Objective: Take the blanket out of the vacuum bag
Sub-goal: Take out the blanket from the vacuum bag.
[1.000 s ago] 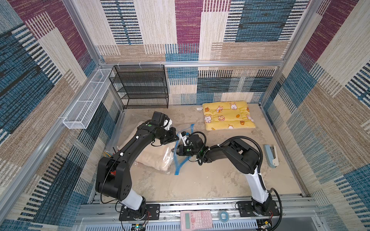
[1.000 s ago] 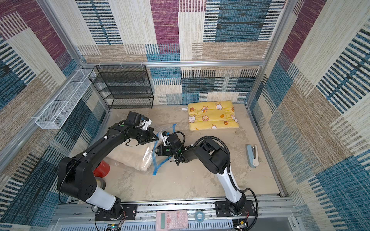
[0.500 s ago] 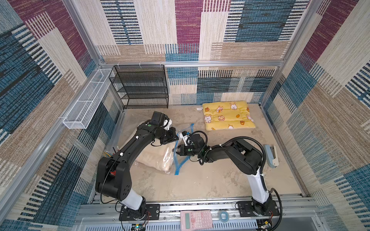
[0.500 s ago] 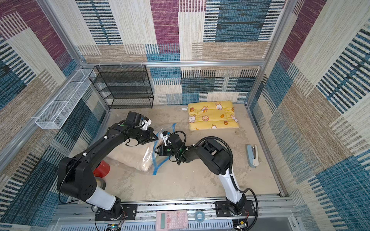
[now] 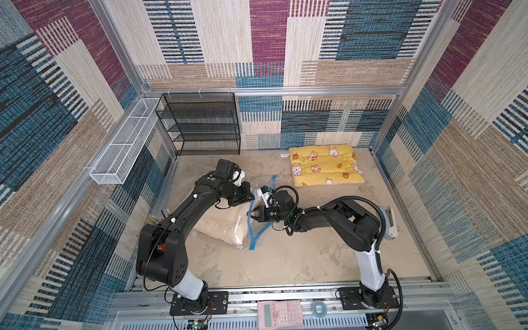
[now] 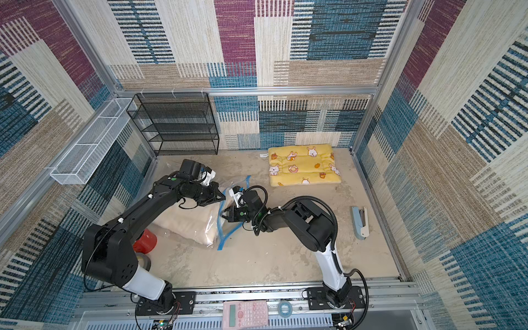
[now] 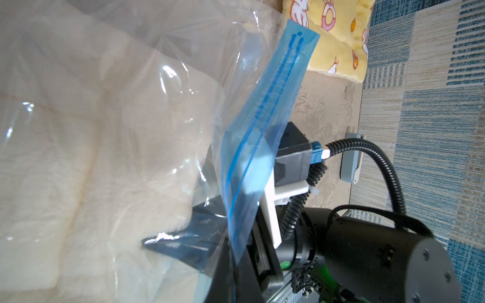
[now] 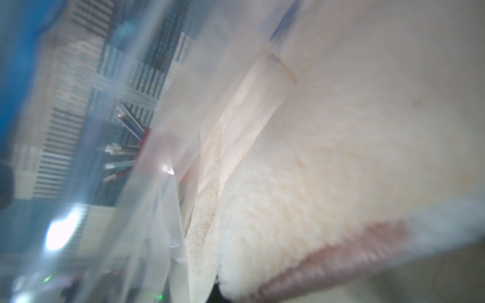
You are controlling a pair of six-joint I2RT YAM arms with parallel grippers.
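Left arm (image 5: 185, 210) and right arm (image 5: 351, 223) stretch low, inward; left fingers (image 5: 246, 196) closed; right fingers (image 5: 256, 213) closed.

Right wrist view blurred throughout: vacuum bag (image 8: 157, 196) film smears the lens, and the pens (image 8: 120, 150) behind it are indistinct. In both top views, what the closed left gripper (image 5: 251, 197) pinches is too small to tell. In a top view the left arm (image 6: 137, 211) hides part of a red cup (image 6: 147, 241). The blanket (image 7: 65, 157) is cropped by the left wrist view's edge.
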